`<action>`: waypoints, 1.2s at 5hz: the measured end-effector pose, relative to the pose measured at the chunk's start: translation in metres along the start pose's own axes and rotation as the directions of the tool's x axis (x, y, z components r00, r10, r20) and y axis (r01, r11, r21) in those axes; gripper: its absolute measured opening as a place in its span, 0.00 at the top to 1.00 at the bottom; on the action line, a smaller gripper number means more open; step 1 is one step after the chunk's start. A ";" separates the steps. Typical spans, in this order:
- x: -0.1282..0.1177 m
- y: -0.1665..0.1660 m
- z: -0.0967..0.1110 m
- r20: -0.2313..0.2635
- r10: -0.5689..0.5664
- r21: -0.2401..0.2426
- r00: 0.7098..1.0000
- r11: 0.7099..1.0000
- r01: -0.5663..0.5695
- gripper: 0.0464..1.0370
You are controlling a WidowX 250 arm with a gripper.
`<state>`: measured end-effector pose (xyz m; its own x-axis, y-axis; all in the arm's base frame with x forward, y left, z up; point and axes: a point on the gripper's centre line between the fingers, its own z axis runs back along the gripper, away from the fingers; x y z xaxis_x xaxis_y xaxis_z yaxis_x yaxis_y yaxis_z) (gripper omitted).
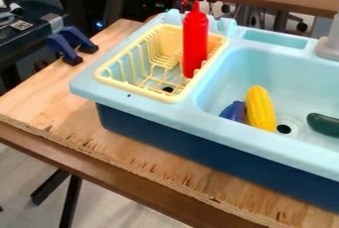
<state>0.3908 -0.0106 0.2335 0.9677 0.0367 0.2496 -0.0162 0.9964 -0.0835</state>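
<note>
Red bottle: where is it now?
In the camera view, the red bottle stands upright in the yellow rack, towards its right side, beside the sink basin.

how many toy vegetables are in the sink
3: a yellow one beside the drain, a purple one just left of it, and a dark green one at the picture's right edge; more may lie beyond.
</note>
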 end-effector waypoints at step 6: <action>0.013 -0.015 -0.028 -0.037 -0.031 -0.003 0.999 1.000 0.030 0.68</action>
<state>0.4111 -0.0272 0.2113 0.9763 0.0034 0.2162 0.0140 0.9968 -0.0790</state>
